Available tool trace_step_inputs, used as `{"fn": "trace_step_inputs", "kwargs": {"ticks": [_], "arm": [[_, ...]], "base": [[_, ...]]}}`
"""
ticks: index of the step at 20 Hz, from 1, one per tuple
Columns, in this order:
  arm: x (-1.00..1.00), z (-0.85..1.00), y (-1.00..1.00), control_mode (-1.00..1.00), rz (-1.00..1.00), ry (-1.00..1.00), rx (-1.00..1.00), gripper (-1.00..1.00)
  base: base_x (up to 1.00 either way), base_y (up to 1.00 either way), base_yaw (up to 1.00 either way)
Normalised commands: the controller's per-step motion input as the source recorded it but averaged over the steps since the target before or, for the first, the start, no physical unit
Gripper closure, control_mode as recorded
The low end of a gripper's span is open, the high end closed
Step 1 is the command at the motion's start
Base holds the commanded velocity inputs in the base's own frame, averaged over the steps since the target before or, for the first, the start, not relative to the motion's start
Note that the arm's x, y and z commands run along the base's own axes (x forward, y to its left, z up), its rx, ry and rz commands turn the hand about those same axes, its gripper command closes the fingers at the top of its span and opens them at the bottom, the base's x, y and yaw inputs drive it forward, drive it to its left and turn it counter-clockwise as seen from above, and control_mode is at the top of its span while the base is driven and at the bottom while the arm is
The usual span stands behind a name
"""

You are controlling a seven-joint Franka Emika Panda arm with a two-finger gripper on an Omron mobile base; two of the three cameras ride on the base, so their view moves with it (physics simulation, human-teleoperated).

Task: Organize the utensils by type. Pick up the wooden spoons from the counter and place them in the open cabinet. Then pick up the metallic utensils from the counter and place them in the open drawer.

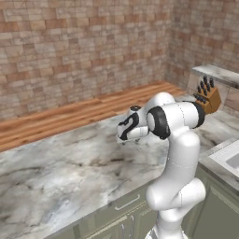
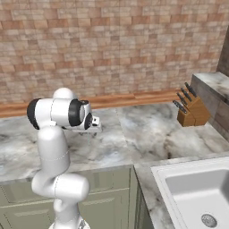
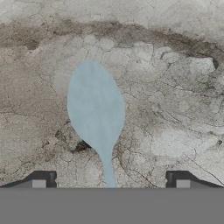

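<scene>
In the hand view I look straight down on the grey-white marble counter with dark veins (image 3: 175,87). A pale blue-grey spoon-shaped form (image 3: 95,107) lies flat on it, its oval bowl left of the frame's centre and its thin handle running down to the bottom edge, midway between my two dark fingertips (image 3: 43,178). I cannot tell its material from this tint. The two-finger gripper (image 3: 110,179) stands with its jaws spread wide, one tip at the lower left and one at the lower right, nothing between them but the handle's end on the slab below; they hold nothing.

In the left base view the white arm with dark joints (image 1: 179,154) rises from the lower right and folds over the counter (image 1: 56,172), with the hand (image 1: 130,127) near the middle of the frame, pointing down at the marble. A brown wooden knife block with dark handles (image 1: 208,97) sits at the upper right. A white sink (image 1: 229,158) shows at the right edge. Sage-green base units with slim handles (image 1: 122,210) run along the bottom.

In the right base view the arm (image 2: 56,147) stands at the lower left, the hand (image 2: 87,123) over the counter (image 2: 147,129). The knife block (image 2: 191,109) is at the right, well apart from the hand, and the sink (image 2: 197,192) fills the lower right. A brick wall (image 2: 112,44) spans the top.
</scene>
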Motion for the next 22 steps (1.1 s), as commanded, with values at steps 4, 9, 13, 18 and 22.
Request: {"fn": "trace_step_inputs", "kwargs": {"ticks": [4, 9, 13, 18, 22], "arm": [[-0.20, -0.54, 0.03, -1.00, 0.00, 0.00, 0.00, 1.00], [-0.28, -0.42, 0.00, -1.00, 0.00, 0.00, 0.00, 1.00], [-0.39, -0.28, 0.00, -1.00, 0.00, -0.01, 0.00, 1.00], [-0.25, -0.11, 0.00, -1.00, 0.00, -0.01, 0.00, 1.00], [-0.15, -0.14, 0.00, -1.00, 0.00, 0.00, 0.00, 1.00]], "base": [[0.00, 0.00, 0.00], [0.00, 0.00, 0.00], [0.00, 0.00, 0.00], [0.00, 0.00, 0.00], [0.00, 0.00, 0.00]]}}
